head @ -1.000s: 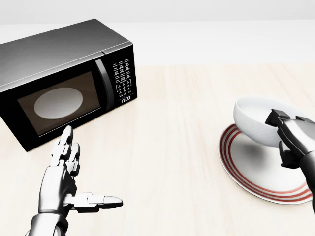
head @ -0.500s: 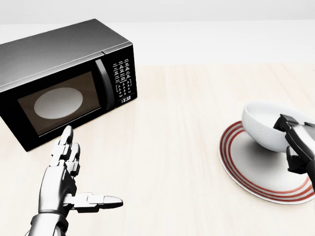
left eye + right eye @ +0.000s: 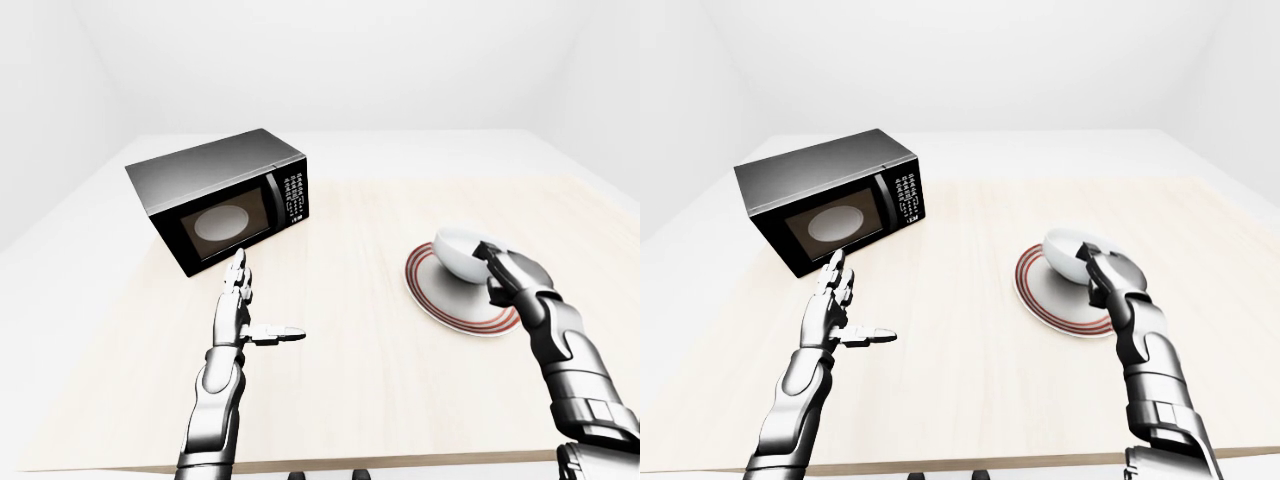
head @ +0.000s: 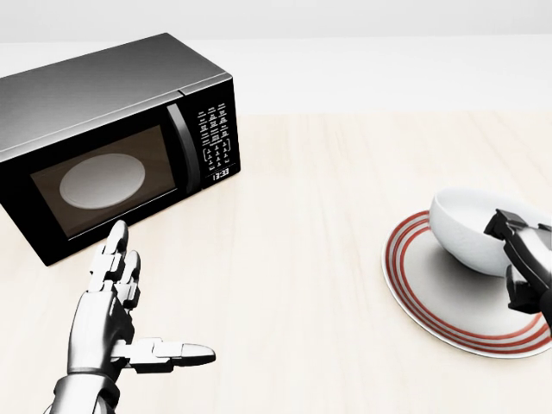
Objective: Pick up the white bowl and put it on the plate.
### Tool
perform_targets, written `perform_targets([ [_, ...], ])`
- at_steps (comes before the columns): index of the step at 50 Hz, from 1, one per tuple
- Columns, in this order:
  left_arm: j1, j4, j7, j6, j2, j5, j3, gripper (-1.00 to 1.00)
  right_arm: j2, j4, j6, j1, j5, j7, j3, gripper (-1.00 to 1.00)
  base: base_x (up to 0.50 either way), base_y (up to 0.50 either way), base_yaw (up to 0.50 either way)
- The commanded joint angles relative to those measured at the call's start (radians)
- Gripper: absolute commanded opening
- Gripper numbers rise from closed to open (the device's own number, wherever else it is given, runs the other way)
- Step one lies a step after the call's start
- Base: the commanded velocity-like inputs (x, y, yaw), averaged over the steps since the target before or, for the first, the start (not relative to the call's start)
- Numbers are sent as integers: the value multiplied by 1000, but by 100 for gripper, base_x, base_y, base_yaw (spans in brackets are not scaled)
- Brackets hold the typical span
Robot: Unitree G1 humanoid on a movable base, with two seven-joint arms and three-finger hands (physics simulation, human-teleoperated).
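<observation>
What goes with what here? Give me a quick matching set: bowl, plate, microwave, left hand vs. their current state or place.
Column 1:
1. white ceramic bowl
2. red-ringed white plate
3. black boxy microwave
4. left hand

Column 2:
A. door shut, at head view's left
B. empty, fingers spread
C. gripped at rim by right hand
D. flat on the table, under the bowl

Pairs: 1-C, 2-D, 3-A, 4-B

Silver segmented arms, five-fingered left hand (image 4: 112,319), dark-shaded right hand (image 4: 524,263)

A pale wooden table (image 3: 350,340) carries two things directly. A black microwave (image 3: 222,203) sits toward the left of the left-eye view, door closed. A red-rimmed plate (image 4: 448,321) lies well apart from it at the right.
</observation>
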Motion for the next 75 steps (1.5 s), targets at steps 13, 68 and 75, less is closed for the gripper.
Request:
perform_targets([
  [13, 0, 0, 0, 0, 0, 0, 0, 100, -4, 9, 0, -2, -19, -29, -6, -100, 0, 0, 0],
  [68, 0, 0, 0, 0, 0, 0, 0, 100, -188, -754, 175, -226, 208, 526, -200, 100, 0, 0, 0],
  [75, 0, 0, 0, 0, 0, 0, 0, 100, -289, -820, 175, -311, 297, 539, -222, 100, 0, 0, 0],
])
